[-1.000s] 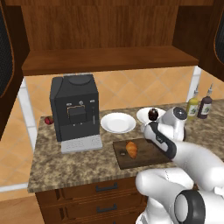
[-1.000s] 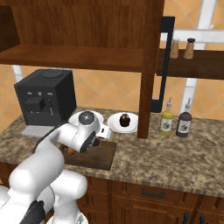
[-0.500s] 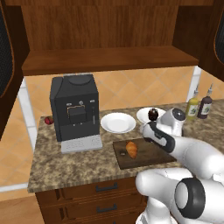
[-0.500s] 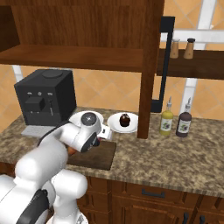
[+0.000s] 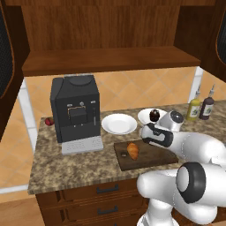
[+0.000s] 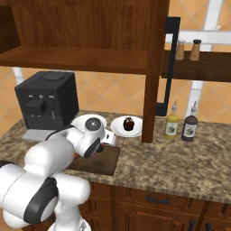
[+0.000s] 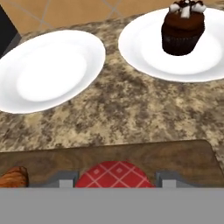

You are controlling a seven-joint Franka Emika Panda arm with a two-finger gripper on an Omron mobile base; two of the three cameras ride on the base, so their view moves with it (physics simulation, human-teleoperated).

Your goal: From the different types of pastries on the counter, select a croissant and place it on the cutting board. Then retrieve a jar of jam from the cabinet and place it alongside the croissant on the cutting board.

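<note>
Two hazards ahead, both at the release. Speckled brown-beige granite bench (image 5: 66,164) wide and level, so little danger from it beyond a roll toward the front edge after a drop from height. Dark brown rectangular wooden cutting board (image 7: 144,155) lying just under the claw, its far edge not far past the lid in the hand view: set down too far forward and likely to land half on wood, half on granite, then tip. Round white empty plate (image 7: 48,72) and second round white plate (image 7: 144,52) beyond the board, the latter carrying the dark chocolate-brown round pastry (image 7: 181,30); no threat short of a bad overshoot. Small golden-orange crescent croissant (image 7: 13,177) already resting on the board, near the load but apart from it; sideways drift toward it during lowering could shove or squash it. Tiny squat jar of jam with red checked lid (image 7: 114,174) clamped between the closed fingers of the claw (image 7: 114,183), over the board; contact with the wood not discernible, so opening early could mean a drop and a topple.
</note>
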